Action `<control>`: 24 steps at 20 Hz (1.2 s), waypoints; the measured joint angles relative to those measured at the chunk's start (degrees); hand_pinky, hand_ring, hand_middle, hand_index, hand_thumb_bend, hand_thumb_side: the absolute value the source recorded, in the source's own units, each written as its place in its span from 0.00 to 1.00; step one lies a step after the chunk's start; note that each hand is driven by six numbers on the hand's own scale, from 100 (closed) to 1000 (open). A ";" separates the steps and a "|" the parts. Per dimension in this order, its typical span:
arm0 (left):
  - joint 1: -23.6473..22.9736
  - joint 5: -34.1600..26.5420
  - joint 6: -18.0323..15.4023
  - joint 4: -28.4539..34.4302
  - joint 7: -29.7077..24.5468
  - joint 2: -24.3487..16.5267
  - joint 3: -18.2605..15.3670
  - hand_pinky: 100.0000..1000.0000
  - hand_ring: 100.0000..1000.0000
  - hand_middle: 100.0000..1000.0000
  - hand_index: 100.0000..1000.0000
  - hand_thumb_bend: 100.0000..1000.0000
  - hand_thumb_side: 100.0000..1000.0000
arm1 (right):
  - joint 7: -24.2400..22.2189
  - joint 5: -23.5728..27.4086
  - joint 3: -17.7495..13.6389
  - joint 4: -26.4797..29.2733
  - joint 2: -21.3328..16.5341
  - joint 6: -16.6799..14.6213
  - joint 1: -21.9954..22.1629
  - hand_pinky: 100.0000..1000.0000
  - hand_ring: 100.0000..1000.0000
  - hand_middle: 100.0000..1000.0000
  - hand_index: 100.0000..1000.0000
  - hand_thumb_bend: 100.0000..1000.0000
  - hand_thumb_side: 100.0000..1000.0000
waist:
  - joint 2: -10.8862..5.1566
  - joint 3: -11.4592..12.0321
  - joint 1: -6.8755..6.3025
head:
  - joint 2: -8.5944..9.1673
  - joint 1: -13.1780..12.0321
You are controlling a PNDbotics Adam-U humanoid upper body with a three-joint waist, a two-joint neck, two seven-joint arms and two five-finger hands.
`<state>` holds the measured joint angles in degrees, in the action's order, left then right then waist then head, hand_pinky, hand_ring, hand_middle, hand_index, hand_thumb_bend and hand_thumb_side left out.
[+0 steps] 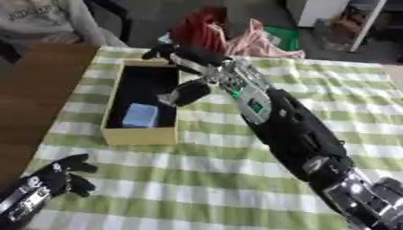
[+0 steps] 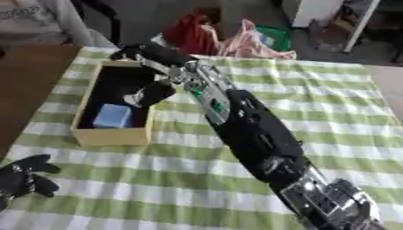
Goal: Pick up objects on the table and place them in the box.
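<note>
Down in the near corner of the left eye view, the left hand (image 1: 61, 176) hangs above the cloth. Its fingers look open, and it holds nothing. Past it, the big black right arm (image 1: 291, 130) stretches across the table. The right hand (image 1: 189, 67) is over the far side of the box (image 1: 141, 134), pointing level above it. Its fingers are open, and it holds nothing. A light blue block (image 1: 141, 115) sits inside the box, near the front wall.

From the right eye view, the same things show, just moved a bit to the left. The blue block sits on the dark bottom of the box, apart from the right hand. The left hand is at the left edge, low down.

I think the task is partly done, since one thing is already in the box. No other loose things show on the cloth, so maybe little is left.

The table wears a green and white checked cloth (image 2: 236, 197). A brown wooden top (image 1: 31, 90) shows on the left. Behind the table lie red, pink and green bags (image 2: 236, 38) on a dark floor.
</note>
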<state>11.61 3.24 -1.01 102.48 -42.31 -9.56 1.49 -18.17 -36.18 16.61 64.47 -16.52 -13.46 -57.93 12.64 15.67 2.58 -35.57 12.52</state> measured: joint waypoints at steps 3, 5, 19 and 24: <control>-0.08 0.09 -0.05 0.00 0.06 0.00 -0.02 0.66 0.67 0.76 0.95 0.00 0.91 | 1.79 2.64 -1.48 0.00 -1.65 1.84 0.00 0.75 0.99 0.85 0.95 0.11 0.40 | -0.06 -0.65 0.00 | 0.00 -0.31; -0.19 0.13 -0.13 0.00 0.16 0.00 -0.09 0.66 0.67 0.76 0.95 0.00 0.91 | 3.09 4.59 -2.46 0.02 -2.94 3.03 0.08 0.74 0.99 0.84 0.95 0.10 0.41 | -0.26 -1.12 -0.04 | -0.02 -0.40; -1.29 0.37 -0.36 0.00 0.91 -0.05 -0.87 0.66 0.68 0.76 0.95 0.00 0.91 | 10.55 18.38 -7.57 3.06 -12.94 9.77 6.77 0.70 0.97 0.81 0.95 0.02 0.41 | -0.81 -5.70 -0.83 | -0.78 -1.53; -1.59 0.41 -0.45 0.00 1.02 -0.06 -1.09 0.66 0.68 0.76 0.95 0.00 0.91 | 12.46 21.88 -9.60 3.72 -16.33 11.28 9.57 0.69 0.97 0.80 0.96 0.00 0.42 | -1.04 -6.43 -0.94 | -1.11 -2.30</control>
<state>10.02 3.66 -1.46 102.48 -41.28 -9.62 0.40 -5.71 -14.30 7.01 68.20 -32.85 -2.18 -48.37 11.60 9.25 1.64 -36.68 10.22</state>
